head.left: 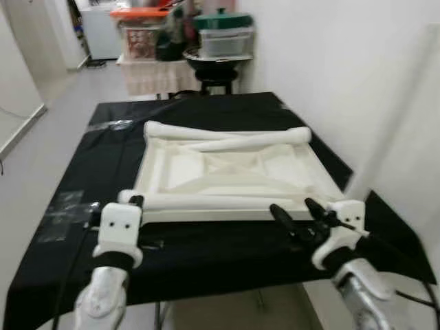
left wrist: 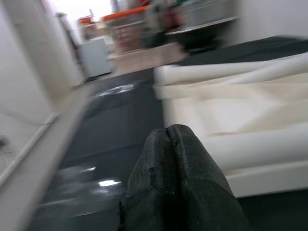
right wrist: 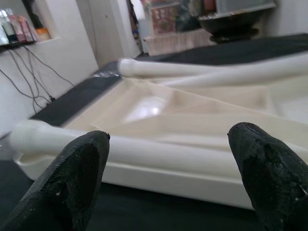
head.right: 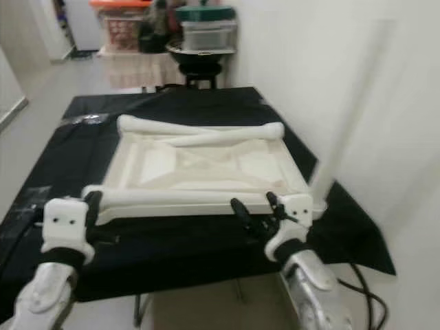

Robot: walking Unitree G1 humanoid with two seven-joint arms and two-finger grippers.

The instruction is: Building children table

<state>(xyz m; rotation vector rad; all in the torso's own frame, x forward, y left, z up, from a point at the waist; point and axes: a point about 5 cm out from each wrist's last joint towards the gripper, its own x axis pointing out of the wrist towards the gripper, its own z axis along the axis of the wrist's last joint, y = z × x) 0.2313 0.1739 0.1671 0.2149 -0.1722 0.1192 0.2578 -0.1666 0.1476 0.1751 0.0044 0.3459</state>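
An upturned cream table top [head.left: 227,172] lies on the black cloth. One white leg tube [head.left: 206,201] rests along its near edge. Two more legs lie at the far edge, one straight [head.left: 180,130] and one slanted [head.left: 256,141]. My left gripper [head.left: 135,201] is shut, its fingers [left wrist: 168,144] together and empty beside the near leg's left end. My right gripper [head.left: 292,206] is open at the top's near right corner. In the right wrist view, its fingertips [right wrist: 86,154] point across the near leg [right wrist: 159,154] without touching it.
The black-covered work table [head.left: 206,258] stands against a white wall [head.left: 357,75] on the right. Plastic bins [head.left: 223,38] and a dark round stand [head.left: 216,65] crowd the far end. Shiny tape [head.left: 65,206] sticks to the cloth at left, beside open floor [head.left: 41,158].
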